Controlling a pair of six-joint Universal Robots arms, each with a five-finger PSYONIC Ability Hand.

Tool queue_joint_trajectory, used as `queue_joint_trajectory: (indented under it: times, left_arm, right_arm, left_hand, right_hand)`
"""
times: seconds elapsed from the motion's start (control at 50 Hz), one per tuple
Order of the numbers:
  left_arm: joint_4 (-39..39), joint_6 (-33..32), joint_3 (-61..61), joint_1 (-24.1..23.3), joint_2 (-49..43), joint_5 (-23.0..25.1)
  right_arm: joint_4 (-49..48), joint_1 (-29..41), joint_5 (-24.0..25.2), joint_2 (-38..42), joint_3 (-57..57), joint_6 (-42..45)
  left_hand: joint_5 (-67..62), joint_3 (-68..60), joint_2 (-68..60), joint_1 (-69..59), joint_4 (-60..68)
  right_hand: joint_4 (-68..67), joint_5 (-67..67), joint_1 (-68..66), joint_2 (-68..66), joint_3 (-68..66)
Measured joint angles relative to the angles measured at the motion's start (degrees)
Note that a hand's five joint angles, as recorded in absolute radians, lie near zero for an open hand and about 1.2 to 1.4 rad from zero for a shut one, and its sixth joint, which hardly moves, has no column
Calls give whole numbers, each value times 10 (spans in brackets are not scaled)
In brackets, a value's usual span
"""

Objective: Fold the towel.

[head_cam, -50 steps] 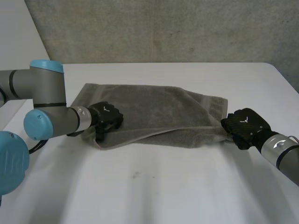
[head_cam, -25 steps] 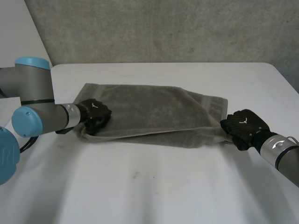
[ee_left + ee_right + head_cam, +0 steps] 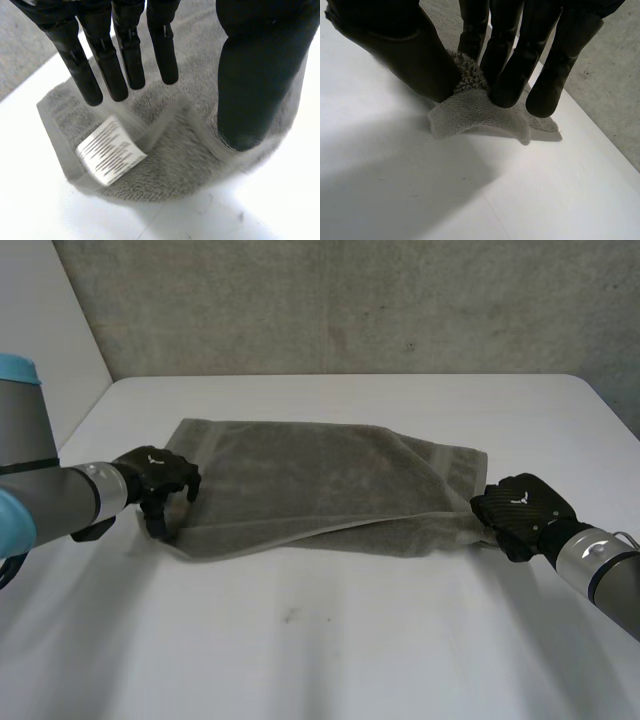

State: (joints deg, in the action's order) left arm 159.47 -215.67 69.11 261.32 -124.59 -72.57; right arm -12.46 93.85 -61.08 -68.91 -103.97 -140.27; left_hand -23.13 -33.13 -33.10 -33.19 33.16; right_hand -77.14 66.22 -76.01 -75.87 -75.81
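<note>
A grey towel [image 3: 320,480] lies folded in half across the white table [image 3: 350,640], its upper layer a little short of the lower one along the near edge. My left hand [image 3: 155,475] hovers at the towel's near left corner. In the left wrist view its fingers [image 3: 125,55] are straight and the thumb stands apart, open above the towel's corner [image 3: 165,165] with its white label [image 3: 110,155]. My right hand [image 3: 520,508] is at the near right corner. There its thumb [image 3: 405,45] and fingers pinch a bunched bit of towel [image 3: 475,112], lifting it slightly.
A grey concrete wall [image 3: 350,300] runs behind the table's far edge. Bare white tabletop lies in front of the towel, between my two arms.
My left hand has slid left from on top of the towel to its left corner and its fingers have stayed about as open. The towel's left end lies about where it was. The right hand stays put.
</note>
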Motion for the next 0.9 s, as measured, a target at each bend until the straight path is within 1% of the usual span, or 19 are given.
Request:
queue_joint_trajectory:
  times: [0.06,0.22,0.3,0.4,0.48,0.64,0.7,0.78,0.9]
  left_arm:
    - [19,5,29,0,20,9]
    - [34,3,88,15,47,71]
    - [32,0,109,30,52,99]
    - [32,-12,125,47,56,117]
    - [34,-38,134,59,55,125]
    - [55,-103,157,66,51,128]
    - [78,-136,177,68,50,128]
    - [103,-160,195,69,48,127]
    - [143,-175,206,70,40,123]
  right_arm:
    - [0,1,0,0,0,1]
    - [1,2,0,0,-2,8]
    - [1,2,0,0,-3,10]
    - [1,2,0,0,-3,10]
    - [1,2,0,0,-3,9]
    - [1,2,0,0,-3,9]
    - [1,2,0,0,-3,9]
    - [1,2,0,0,-4,9]
    - [1,2,0,2,-4,9]
  left_hand:
    - [28,26,27,27,-26]
    - [40,37,38,36,-38]
    - [23,24,23,24,-24]
    - [-17,-17,-18,-17,17]
    - [-79,-79,-80,-81,79]
    - [-122,-124,-125,-123,123]
    - [-150,-151,-152,-150,151]
    - [-157,-157,-158,-156,158]
    - [-159,-160,-160,-158,160]
  right_hand:
    - [0,0,0,0,0]
    - [0,0,0,0,0]
    - [0,0,0,0,0]
    - [0,0,0,0,0]
    - [0,0,0,0,0]
    - [0,0,0,0,0]
    - [0,0,0,0,0]
    - [0,0,0,0,0]
    - [0,0,0,0,0]
